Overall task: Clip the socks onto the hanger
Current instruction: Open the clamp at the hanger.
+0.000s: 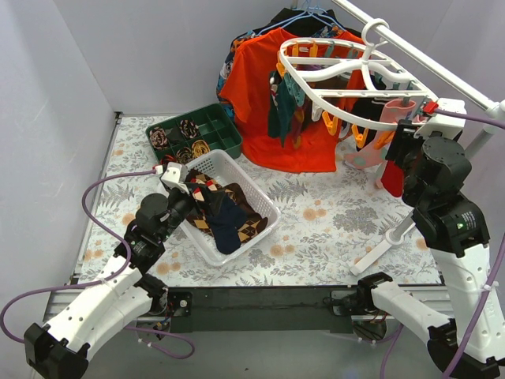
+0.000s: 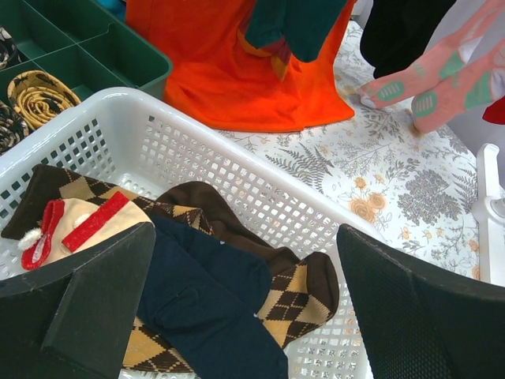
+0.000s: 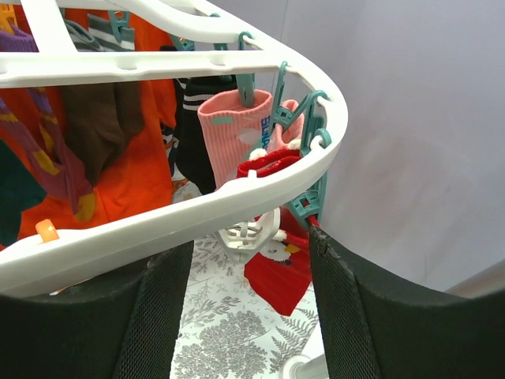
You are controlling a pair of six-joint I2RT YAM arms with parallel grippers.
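Note:
Several loose socks lie in a white basket (image 1: 249, 184): a navy sock (image 2: 213, 292) on top of brown argyle socks (image 2: 304, 292), with a tan sock with red stripes (image 2: 87, 225) to the left. My left gripper (image 2: 245, 237) is open and hovers well above the navy sock, touching nothing; in the top view it (image 1: 188, 197) is over the basket's left side. The white oval hanger (image 1: 339, 93) hangs from a rail at back right with several socks clipped on. My right gripper (image 3: 248, 253) is open right under its rim (image 3: 197, 209), near a white clip (image 3: 252, 233) and a teal clip (image 3: 304, 205).
A green divided tray (image 1: 213, 126) with rolled sock bundles stands behind the basket. A big orange T-shirt (image 1: 284, 118) hangs at the back. The white rail (image 1: 426, 55) and its stand (image 1: 379, 253) are on the right. Pink (image 3: 233, 134) and red (image 3: 280, 272) socks hang on the hanger.

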